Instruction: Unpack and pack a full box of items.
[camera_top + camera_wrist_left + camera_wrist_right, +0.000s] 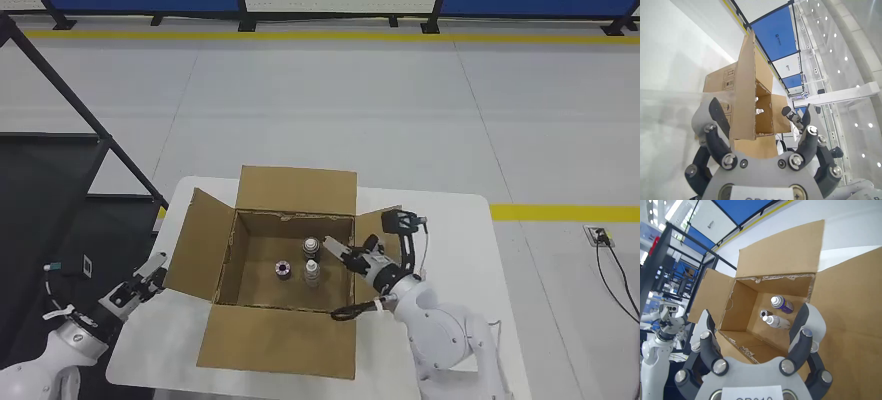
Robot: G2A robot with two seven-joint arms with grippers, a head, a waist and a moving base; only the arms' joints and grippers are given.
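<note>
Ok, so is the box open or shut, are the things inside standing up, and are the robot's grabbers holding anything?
Box: open, flaps folded out.
Spray can: standing upright inside the box.
White bottle: standing upright inside the box, near the can.
Small dark tube: standing upright inside the box.
Left gripper: open, empty, outside the box by a side flap.
Right gripper: open, empty, above the box's other side.

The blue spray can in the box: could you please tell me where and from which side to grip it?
Grip the blue spray can just below its white cap, probably from straight above: it stands upright, and the box walls block the sides.
</note>
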